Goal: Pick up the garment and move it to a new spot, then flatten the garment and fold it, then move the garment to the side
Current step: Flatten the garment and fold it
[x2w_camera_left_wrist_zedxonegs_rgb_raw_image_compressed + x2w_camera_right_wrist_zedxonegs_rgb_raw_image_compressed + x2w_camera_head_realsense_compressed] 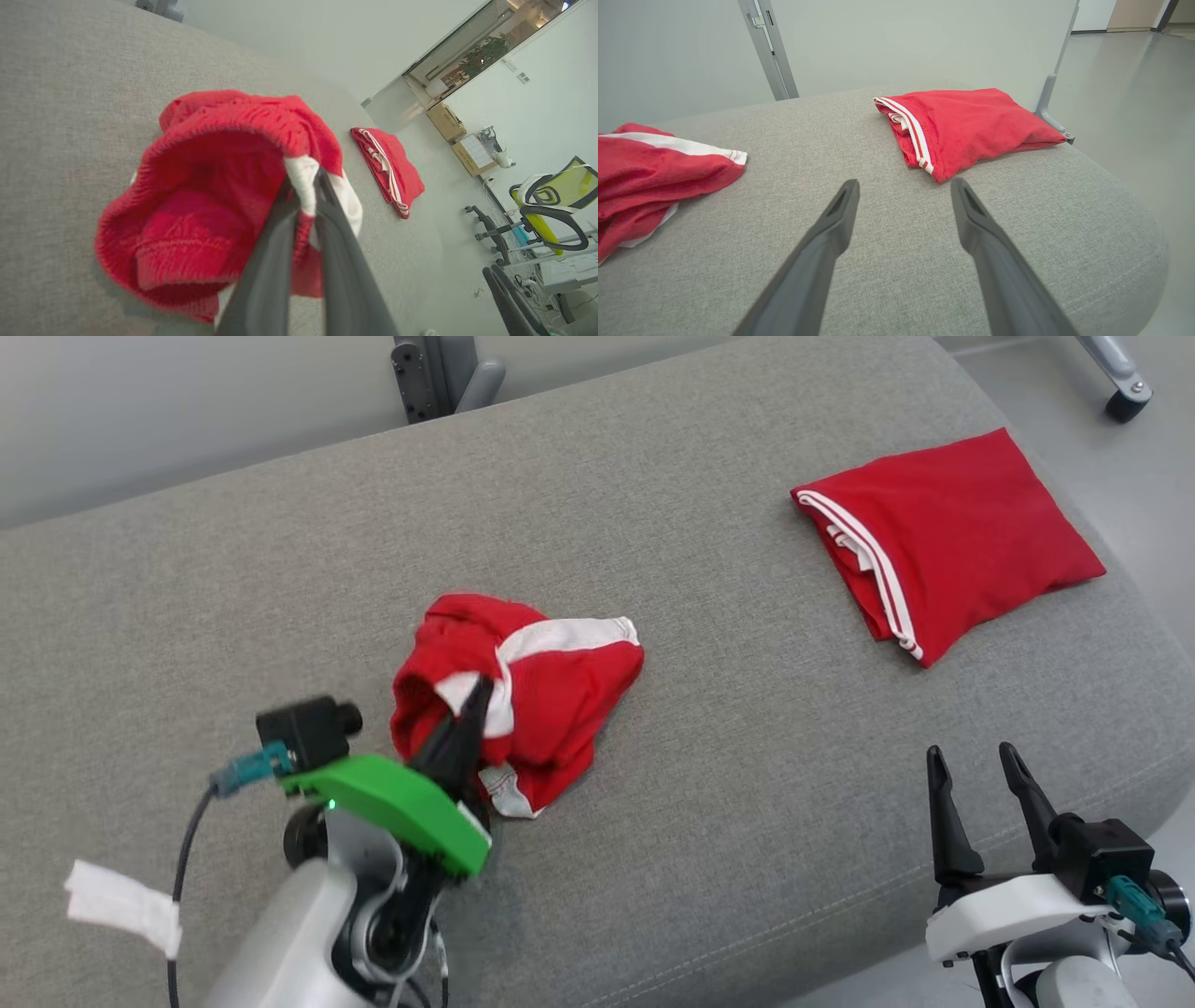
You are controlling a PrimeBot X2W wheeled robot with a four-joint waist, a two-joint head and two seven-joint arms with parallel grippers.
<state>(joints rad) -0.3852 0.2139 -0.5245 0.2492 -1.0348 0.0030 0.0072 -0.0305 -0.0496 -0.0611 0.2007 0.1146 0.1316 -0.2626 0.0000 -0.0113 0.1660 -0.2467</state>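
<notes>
Hidden first: the left gripper (478,695) tips are sunk into the crumpled garment (551,709), so the head view gives only the dark finger backs. The left wrist view is clearer: the left gripper (304,179) has its fingers nearly together, pinching the garment's white band between them. The green wrist mount (392,803) is beside the garment's near edge. I can't tell whether the bunch is lifted off the grey cushion (747,821) or resting on it. The left wrist view is sharp enough that the garment's fabric detail is visible. The left forearm is cut off at the frame bottom.

The right gripper (971,751) hangs over the cushion's near right edge, fingers spread wide, nothing between them. That is confirmed in the right wrist view (906,184), where only bare cushion shows between the fingers. Its arm is cut off at the corner.

Counts:
- Two red garments with white stripes. The crumpled one sits near the cushion's middle, slightly left. The folded garment (962,537) lies flat at the cushion's far right corner, well apart from it.
- Two grippers.
- One cushion.
- One white tape tag (121,905) on the left arm's cable, over the cushion's near left.
- One office chair (556,200) and two cardboard boxes (446,121), off the cushion and small in the left wrist view.
</notes>
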